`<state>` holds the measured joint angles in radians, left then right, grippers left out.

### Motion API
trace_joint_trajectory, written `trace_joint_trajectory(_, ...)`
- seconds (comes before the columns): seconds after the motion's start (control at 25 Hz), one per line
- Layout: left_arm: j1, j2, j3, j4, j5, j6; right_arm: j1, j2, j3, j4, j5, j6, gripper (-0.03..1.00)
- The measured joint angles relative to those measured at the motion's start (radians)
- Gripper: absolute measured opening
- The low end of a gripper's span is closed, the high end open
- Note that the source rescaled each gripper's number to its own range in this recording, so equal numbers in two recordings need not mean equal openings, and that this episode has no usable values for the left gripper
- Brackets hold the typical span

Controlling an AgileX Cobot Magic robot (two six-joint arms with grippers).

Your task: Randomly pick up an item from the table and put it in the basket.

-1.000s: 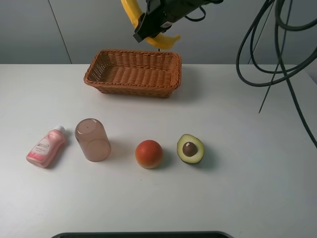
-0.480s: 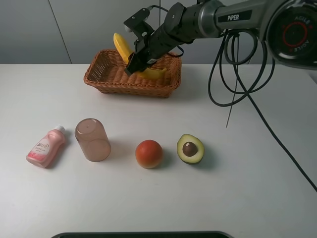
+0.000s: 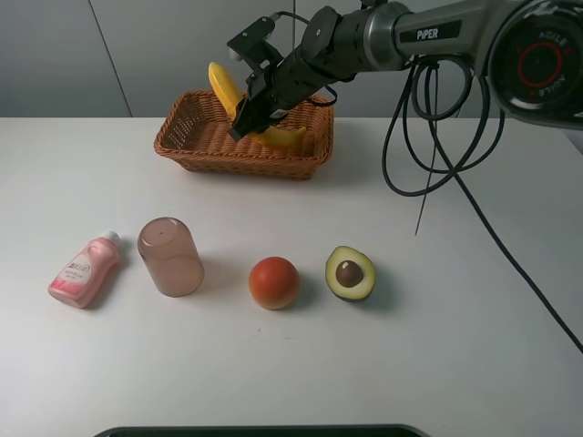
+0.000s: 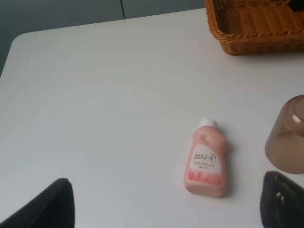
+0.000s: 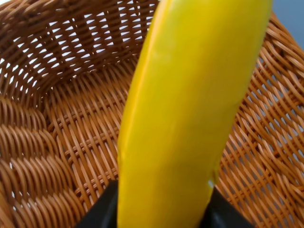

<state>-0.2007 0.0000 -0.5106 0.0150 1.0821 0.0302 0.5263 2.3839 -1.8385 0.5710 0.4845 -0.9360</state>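
Note:
The yellow banana point(image 3: 223, 87) is held by my right gripper point(image 3: 253, 107) over the brown wicker basket point(image 3: 205, 144) at the back of the white table point(image 3: 437, 273). One end sticks up above the back rim and the other end point(image 3: 284, 137) lies low inside the basket. In the right wrist view the banana point(image 5: 185, 114) fills the frame between the dark fingers, with the basket weave point(image 5: 61, 118) close behind. My left gripper point(image 4: 164, 204) is open and empty, low over the table near the pink bottle.
A pink bottle point(image 3: 84, 269) lies at the left front, also in the left wrist view point(image 4: 205, 159). An upturned brownish cup point(image 3: 169, 256) lies beside it. A red-orange fruit point(image 3: 273, 282) and a halved avocado point(image 3: 351, 273) sit mid-table. Black cables point(image 3: 428, 137) hang at the right.
My right gripper came down with the banana from above the basket's back rim into the basket. Over the last half second it has hardly moved.

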Motion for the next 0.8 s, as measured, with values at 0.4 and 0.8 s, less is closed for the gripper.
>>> trace_joint_trajectory(0.4,0.000,0.000,0.000,0.000,0.000,0.002,0.000,-0.009,0.000,0.000,0.006,-0.021,0.99)
trace_joint_trajectory(0.8,0.000,0.000,0.000,0.000,0.000,0.004,-0.019,-0.275,0.000,-0.113,0.124,0.108,1.00)
